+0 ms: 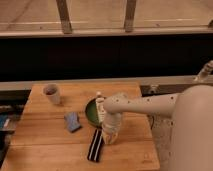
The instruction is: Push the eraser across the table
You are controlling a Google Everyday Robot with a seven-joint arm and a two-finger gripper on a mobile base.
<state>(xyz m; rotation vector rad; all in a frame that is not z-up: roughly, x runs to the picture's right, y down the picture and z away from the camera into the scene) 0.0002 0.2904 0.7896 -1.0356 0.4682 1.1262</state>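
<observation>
One white arm (150,104) is extended from the right over the table (45,145), and its gripper (110,136) is lowered close to the wood near the front edge; whether it is open or closed cannot be told. Just left of the gripper the eraser (95,145) is laid flat, black with two white stripes, its far end nearest the gripper. Behind the gripper a green bowl (90,112) and a white bottle (100,106) are seen, with a blue-grey pad (72,121) and a cup (51,93) farther left.

1 white cup (51,93) far left, blue-grey pad (72,121), perhaps cloth, left of green bowl (90,112); white bottle (100,105) in it.
</observation>
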